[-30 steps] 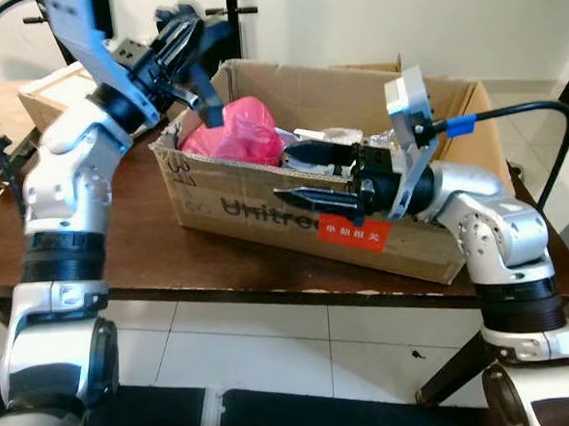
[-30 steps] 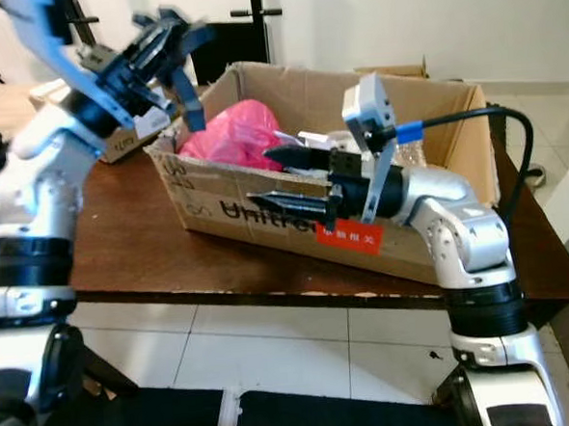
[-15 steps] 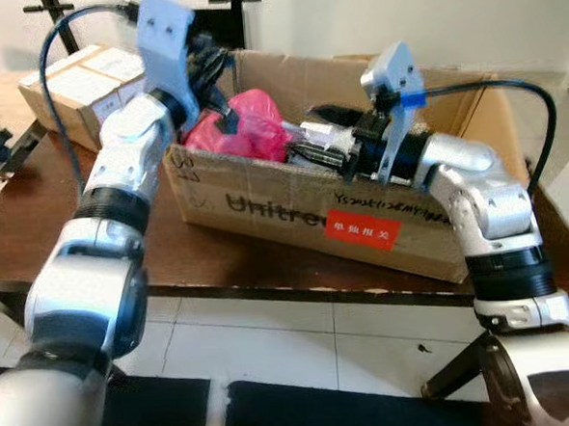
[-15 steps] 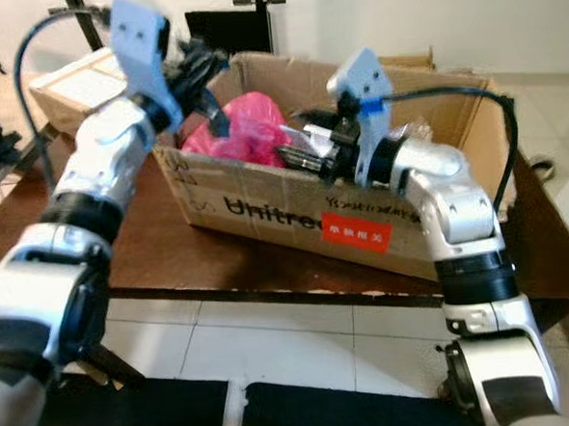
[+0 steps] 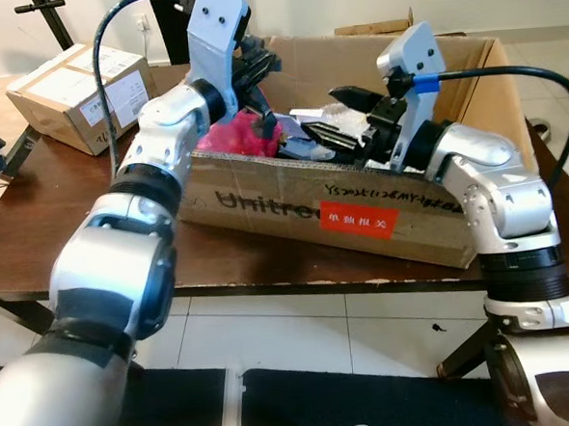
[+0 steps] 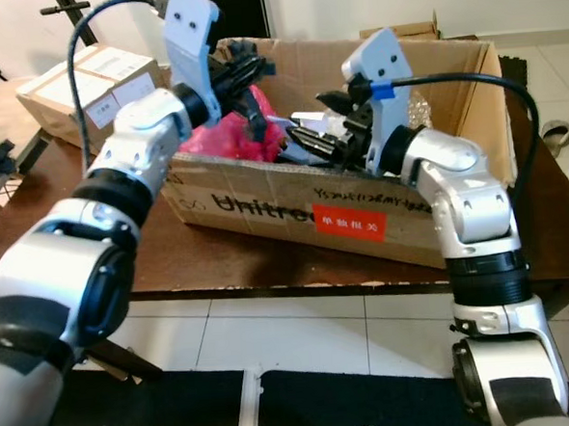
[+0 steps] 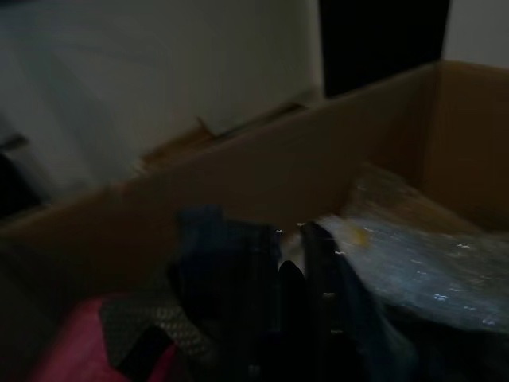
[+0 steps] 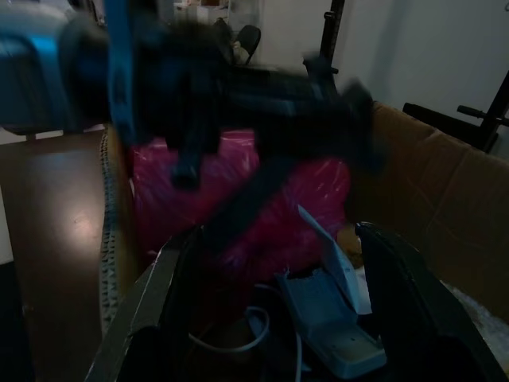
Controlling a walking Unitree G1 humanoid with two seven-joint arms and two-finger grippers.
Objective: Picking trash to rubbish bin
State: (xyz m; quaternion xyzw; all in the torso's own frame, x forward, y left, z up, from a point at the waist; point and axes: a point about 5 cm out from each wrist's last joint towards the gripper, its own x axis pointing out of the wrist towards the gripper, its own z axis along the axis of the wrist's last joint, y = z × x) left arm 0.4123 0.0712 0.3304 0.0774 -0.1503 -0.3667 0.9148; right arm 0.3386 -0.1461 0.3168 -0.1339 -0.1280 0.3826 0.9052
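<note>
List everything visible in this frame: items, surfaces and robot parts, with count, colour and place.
Large cardboard box: 1, brown with red label, open-topped, on the table.
Pink bag: 1, pink, inside the large box, at its left end.
Clear plastic wrap: 1, translucent, inside the box.
Small cardboard box: 1, brown, taped shut, far left of table.
Table: 1, dark brown.
Floor: white tiles.
Left gripper: black, over the pink bag.
Right gripper: black, jaws open, inside the box.
</note>
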